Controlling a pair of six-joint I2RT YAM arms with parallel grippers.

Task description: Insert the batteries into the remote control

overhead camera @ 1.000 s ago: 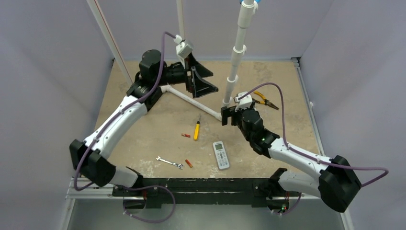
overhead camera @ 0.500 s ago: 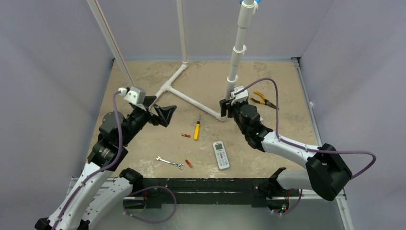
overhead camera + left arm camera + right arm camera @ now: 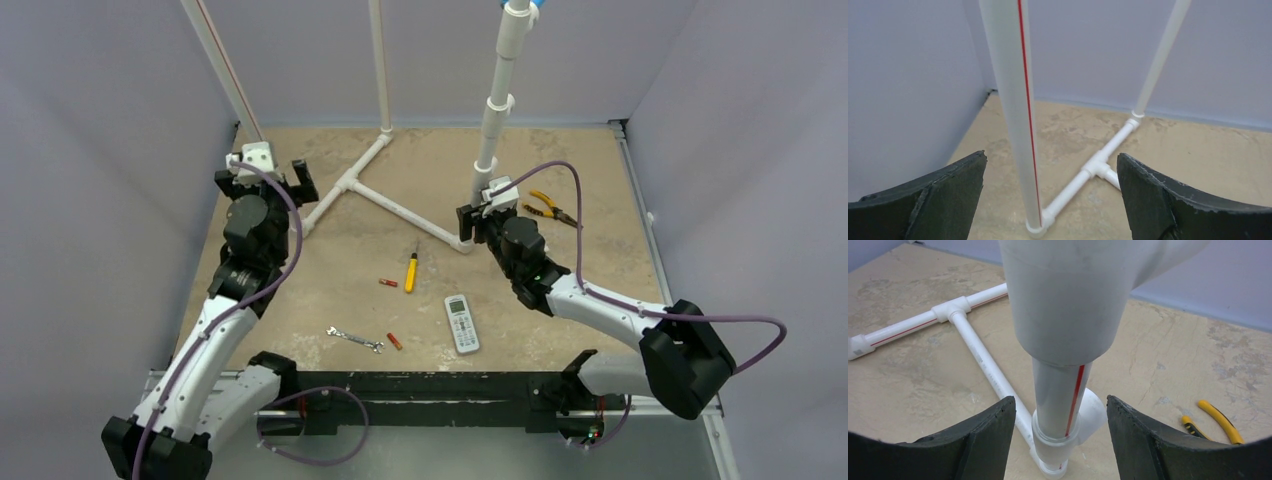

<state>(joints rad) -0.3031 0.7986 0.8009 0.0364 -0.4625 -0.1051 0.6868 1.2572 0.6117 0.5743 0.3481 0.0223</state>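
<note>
Top view only: remote control flat on table, behind right gripper toward its arm base, well apart. One battery just beside screwdriver; other battery just beside wrench. Both lie between arms, well apart from either gripper. Neither wrist view shows them.
Left wrist: left gripper jaws wide apart, nothing held; striped pole ahead, between fingers.
Right wrist: jaws apart, nothing held; thick pipe close ahead, blocks view. Pliers to gripper's right.
</note>
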